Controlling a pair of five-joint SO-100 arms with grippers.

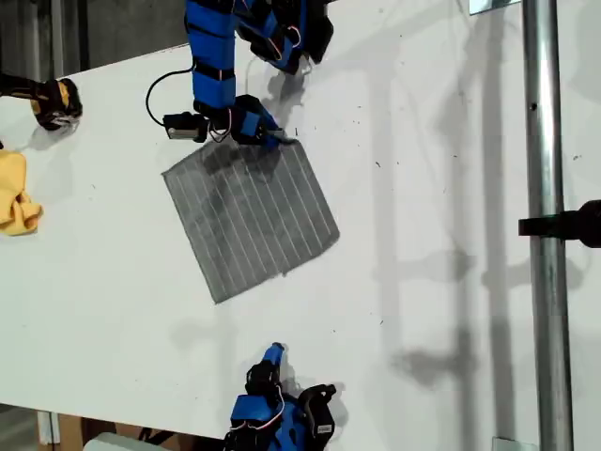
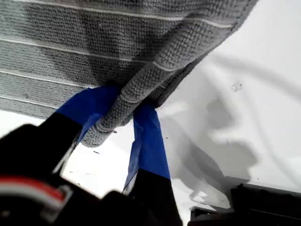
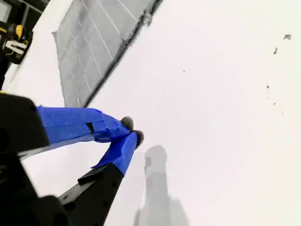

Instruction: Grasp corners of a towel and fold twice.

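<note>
Fingers (image 2: 146, 136) of my first gripper (image 2: 123, 123) pinch one corner (image 2: 110, 125) of the towel (image 1: 250, 216).
My second gripper (image 3: 130, 132), fingers together and empty, hovers over the desk (image 1: 423, 282), apart from the towel.

Your grey towel (image 1: 250, 218): square, thin pale parallel stripes, spread flat and askew on the white table; one corner (image 2: 113, 123) bunched, lifted; other three corners lie flat.
</note>
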